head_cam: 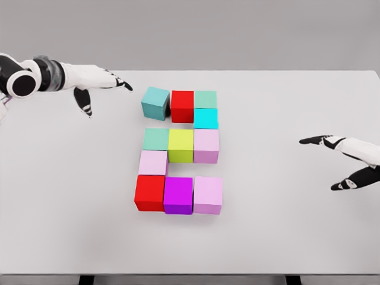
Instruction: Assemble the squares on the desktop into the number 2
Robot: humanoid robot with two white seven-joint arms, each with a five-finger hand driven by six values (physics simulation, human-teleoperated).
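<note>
Already the blocks near the middle of the table [297, 237] read almost as a 2. Its top row has a red block [182, 106] and a pale green block [205, 99], with a cyan block [205, 118] under the right end; below come a three-block middle row, a single pink block [153, 162] on the left, and a three-block bottom row.

The odd one is the teal block [155, 103] at the top left, turned askew and not quite flush with the red one.

My worry is that a sideways push to square it could shove the red block and break the top row, since they nearly touch.

The left hand [98, 83] hovers just left of the teal block, fingers spread, holding nothing. The right hand [344, 160] hangs well apart at the right, also spread wide and empty.
</note>
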